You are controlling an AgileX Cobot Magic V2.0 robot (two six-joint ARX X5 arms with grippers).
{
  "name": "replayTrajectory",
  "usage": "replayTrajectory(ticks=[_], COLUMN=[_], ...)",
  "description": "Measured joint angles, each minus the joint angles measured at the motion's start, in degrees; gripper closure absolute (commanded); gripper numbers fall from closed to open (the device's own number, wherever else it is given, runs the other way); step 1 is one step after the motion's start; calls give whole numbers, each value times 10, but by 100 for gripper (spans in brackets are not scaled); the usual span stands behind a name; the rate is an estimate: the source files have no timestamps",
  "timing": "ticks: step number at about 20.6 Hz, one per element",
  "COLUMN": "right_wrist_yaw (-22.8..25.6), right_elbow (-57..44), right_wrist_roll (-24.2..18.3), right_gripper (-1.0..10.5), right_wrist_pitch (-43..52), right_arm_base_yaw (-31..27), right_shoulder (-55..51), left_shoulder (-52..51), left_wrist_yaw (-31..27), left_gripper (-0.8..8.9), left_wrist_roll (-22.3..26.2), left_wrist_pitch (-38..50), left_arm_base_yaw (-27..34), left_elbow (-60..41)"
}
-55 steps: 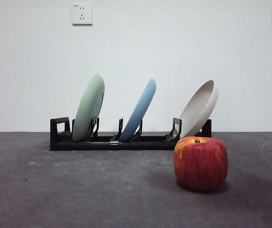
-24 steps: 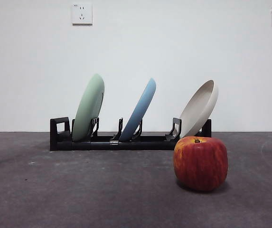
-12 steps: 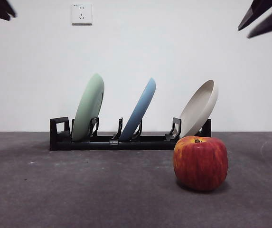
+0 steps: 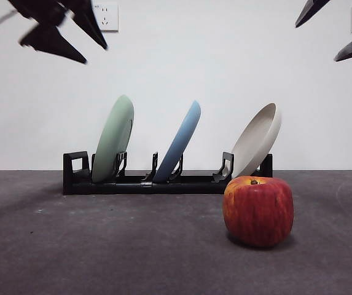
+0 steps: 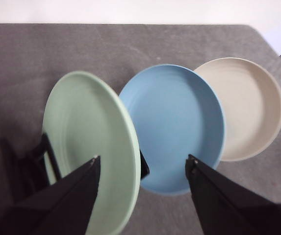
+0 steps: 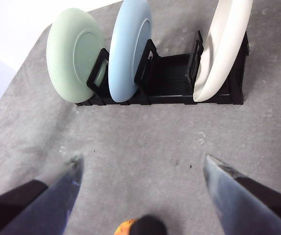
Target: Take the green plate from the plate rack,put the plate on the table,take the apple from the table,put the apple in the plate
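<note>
Overhead, the left gripper [image 4: 71, 37] hangs spread upper left, above the green plate [image 4: 113, 140] slotted in the rack [image 4: 163, 183]. Right gripper [image 4: 335, 31], apparently wide apart, upper right. Apple [image 4: 258, 211] lower right on the table [image 4: 102, 246].

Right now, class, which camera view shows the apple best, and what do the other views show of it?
The front view: the apple stands whole on the table, in front of the rack, with its red skin and stem plain. The right wrist view catches only a blurred sliver of it at the picture's edge. The left wrist view shows none of it.
</note>
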Motion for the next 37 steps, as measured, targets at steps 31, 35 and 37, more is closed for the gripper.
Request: replayTrajectory(ticks=[31, 35, 37], right_wrist_yaw=[2, 11, 36], right_elbow=[0, 0, 0], right_wrist_roll=[0, 0, 0], right_gripper=[538, 539, 539], right_wrist_pitch=[13, 18, 24], right_arm_base_yaw=[0, 0, 0], right_shoulder=[0, 0, 0], left_shoulder=[-96, -162, -172], left_wrist_yaw=[66, 5, -77], left_gripper=[822, 822, 822], left_wrist_roll=[33, 90, 100], left_wrist_pitch=[-144, -303, -339], left_arm_base_yaw=[-66, -143, -204], left_elbow=[40, 40, 40])
